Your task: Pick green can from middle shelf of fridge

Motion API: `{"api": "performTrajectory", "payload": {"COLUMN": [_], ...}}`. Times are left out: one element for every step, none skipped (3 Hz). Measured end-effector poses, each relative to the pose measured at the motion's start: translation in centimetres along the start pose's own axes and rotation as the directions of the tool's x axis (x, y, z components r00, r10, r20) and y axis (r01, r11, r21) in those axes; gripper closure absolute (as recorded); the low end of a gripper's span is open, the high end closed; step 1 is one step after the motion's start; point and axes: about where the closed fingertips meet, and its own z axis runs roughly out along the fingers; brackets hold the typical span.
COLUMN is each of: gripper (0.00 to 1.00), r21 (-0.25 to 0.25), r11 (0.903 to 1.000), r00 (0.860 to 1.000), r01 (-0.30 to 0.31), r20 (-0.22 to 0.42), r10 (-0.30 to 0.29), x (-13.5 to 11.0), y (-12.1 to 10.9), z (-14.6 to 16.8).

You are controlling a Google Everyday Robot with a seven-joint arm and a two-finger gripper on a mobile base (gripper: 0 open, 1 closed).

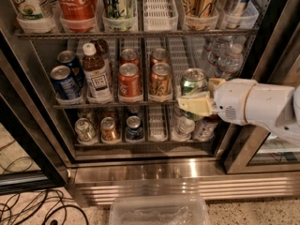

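Note:
The green can is held in my gripper at the middle shelf of the fridge, at the right end of the row, beside an orange-brown can. My gripper reaches in from the right on a white arm. It is at the green can's lower right side and hides the can's base. The can is held between the gripper's fingers.
The same shelf holds a red can, a brown bottle, blue cans and clear water bottles. Tall cans and a Coca-Cola bottle stand on the rack above, small cans below. A clear plastic bin and cables lie on the floor.

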Motion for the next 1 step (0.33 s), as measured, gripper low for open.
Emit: {"api": "performTrajectory", "payload": {"gripper": [1.00], "r21": [0.000], "r11": [1.0000], "r00": [1.000], "r01": [0.000], "r20": [0.000], "r10": [0.000], "x": [0.00], "y": [0.00], "z": [0.00]}}
